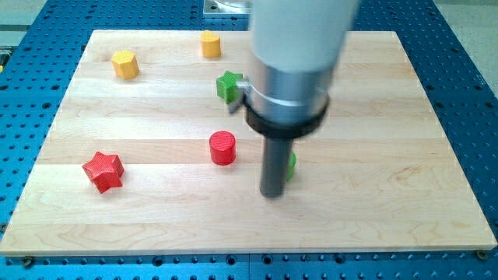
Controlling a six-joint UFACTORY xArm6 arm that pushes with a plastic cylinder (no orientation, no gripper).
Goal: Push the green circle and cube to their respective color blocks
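Observation:
My tip (272, 193) rests on the wooden board, right of centre. A green block (291, 166) is mostly hidden behind the rod, just to the tip's upper right and seemingly touching it; its shape cannot be made out. A green star (228, 85) lies above it, partly hidden by the arm's silver body. A red cylinder (222, 148) stands to the left of the tip. A red star (103, 171) lies at the view's lower left.
A yellow block with angled sides (124, 64) sits at the upper left and a yellow cylinder-like block (211, 44) at the top centre. The wooden board (389, 194) lies on a blue perforated table (467, 93).

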